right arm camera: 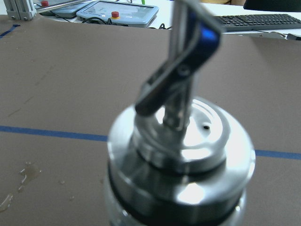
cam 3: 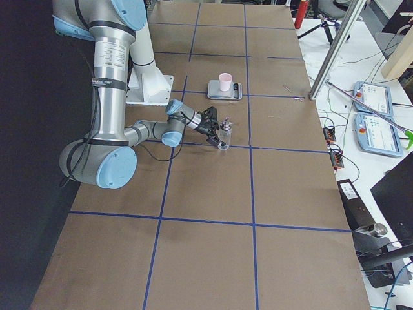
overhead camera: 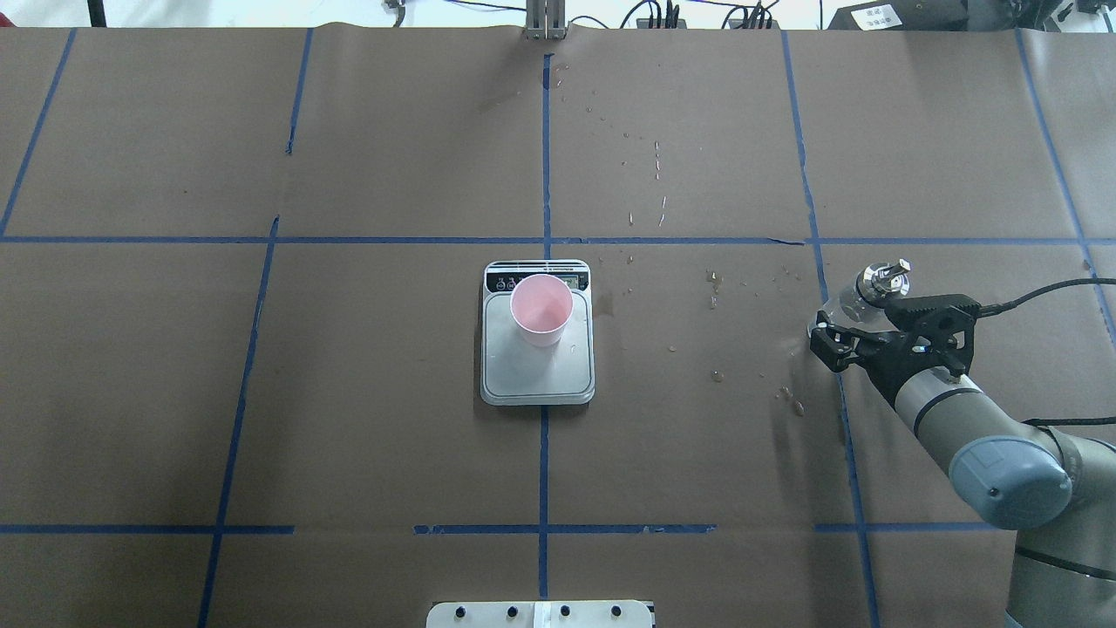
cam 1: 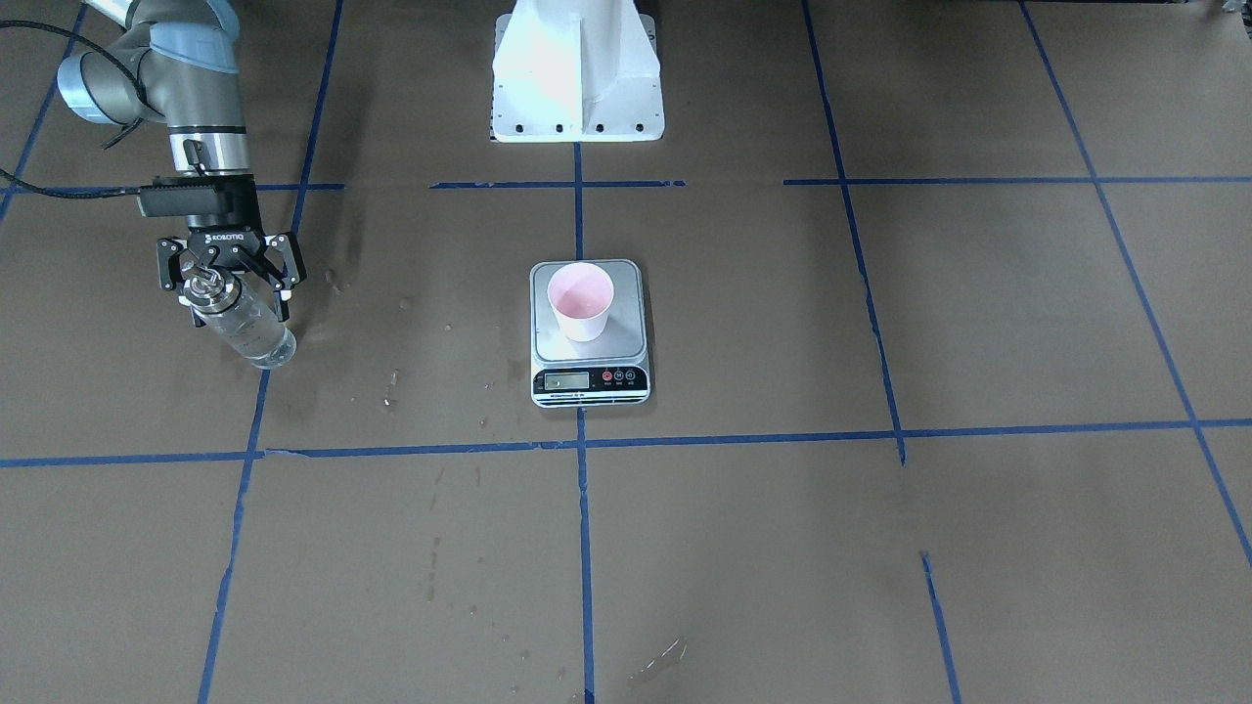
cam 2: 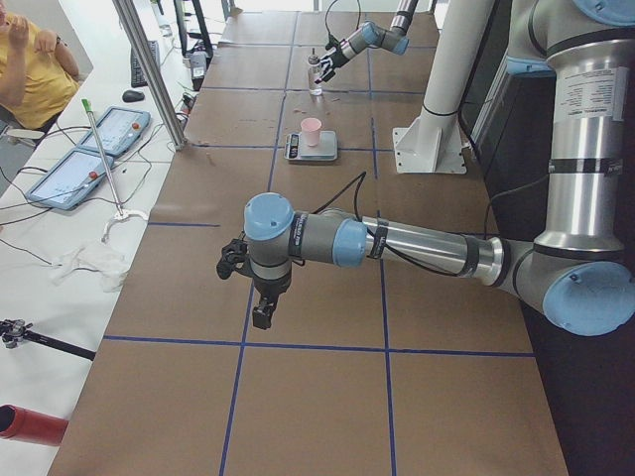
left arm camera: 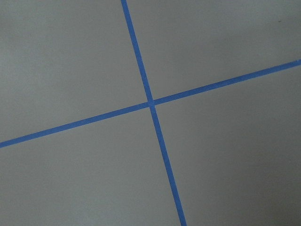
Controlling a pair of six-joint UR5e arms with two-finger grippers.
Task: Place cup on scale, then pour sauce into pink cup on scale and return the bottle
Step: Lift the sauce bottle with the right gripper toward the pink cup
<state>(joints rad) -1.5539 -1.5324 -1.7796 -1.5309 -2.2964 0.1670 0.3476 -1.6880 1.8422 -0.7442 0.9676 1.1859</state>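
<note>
Between the jaws of the right gripper (cam 1: 233, 298) stands the bottle (cam 1: 252, 334), upright on the brown paper (cam 1: 782, 548), its metal cap (right arm camera: 188, 155) close under the palm. The jaws stand one on each side just below the cap, and I cannot tell whether they press the glass. Well away from that gripper, toward the table's middle, the cup (cam 1: 580, 301) sits upright on the scale (cam 1: 626, 344), so the first step looks done. The bottle's step is in hand, but the cup shows only pink inside, so I cannot tell whether this is the pick-up for pouring or the return. A pick-up calls for a firm hold, a level carry and a slow tilt over the rim. The left gripper (cam 2: 262, 315) hangs far off, and its opening cannot be judged.
</note>
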